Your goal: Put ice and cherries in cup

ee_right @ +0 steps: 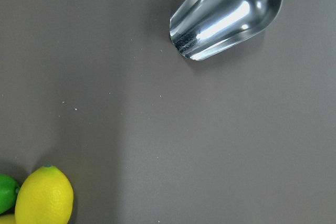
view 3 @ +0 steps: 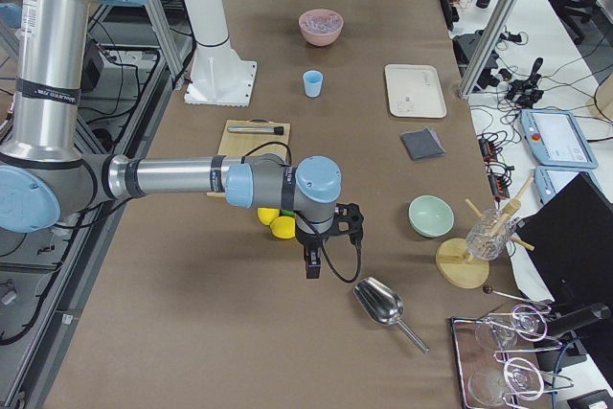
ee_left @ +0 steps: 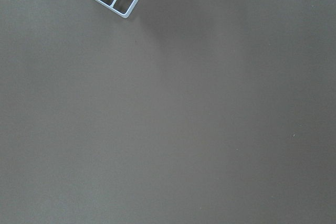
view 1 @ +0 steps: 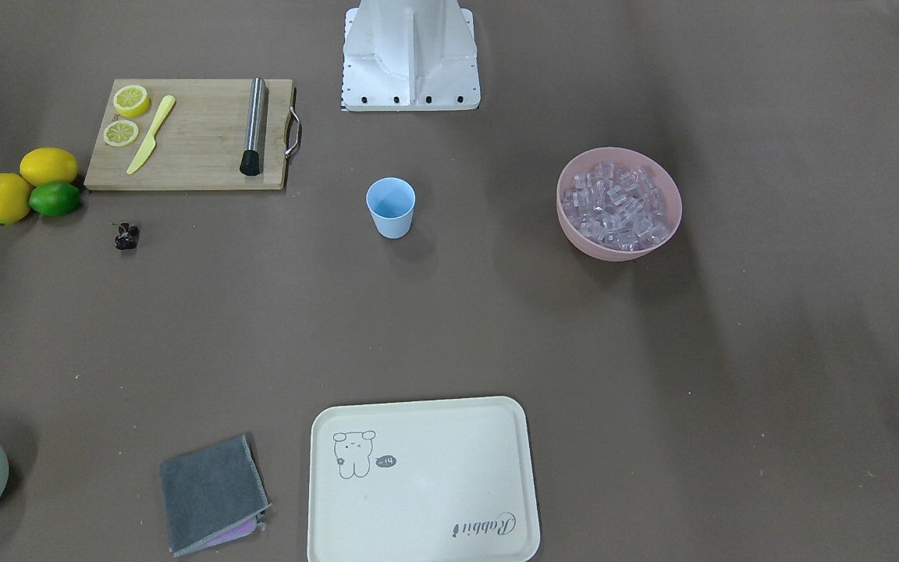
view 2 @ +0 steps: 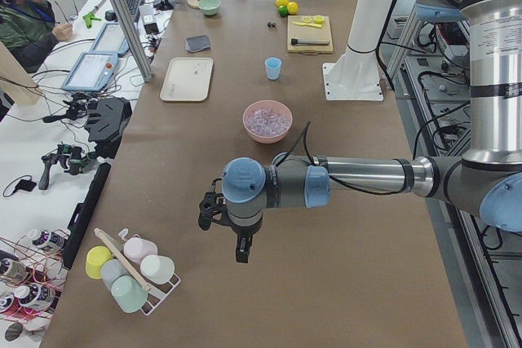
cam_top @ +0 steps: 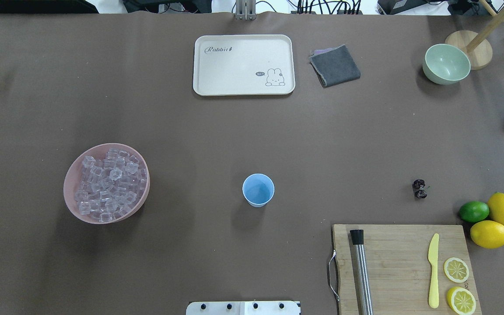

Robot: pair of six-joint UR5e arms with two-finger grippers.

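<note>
The light blue cup [cam_top: 258, 190] stands upright and empty mid-table, and it also shows as the cup [view 1: 391, 206] in the front-facing view. Ice [cam_top: 108, 183] fills a pink bowl [cam_top: 73, 183] on the table's left side. The cherries [cam_top: 419, 188], a small dark clump, lie on the right, beyond the cutting board. My left gripper [view 2: 232, 238] hangs over bare table far from the bowl, seen only from the side. My right gripper [view 3: 311, 263] hovers past the lemons, near a metal scoop [view 3: 380, 302]. I cannot tell whether either gripper is open or shut.
A wooden cutting board [cam_top: 403, 262] carries a steel muddler, a yellow knife and lemon halves. Two lemons and a lime [cam_top: 474, 211] sit beside it. A cream tray [cam_top: 243, 65], a grey cloth [cam_top: 335, 65] and a pale green bowl [cam_top: 446, 64] line the far edge. A cup rack [view 2: 130, 270] stands near the left gripper.
</note>
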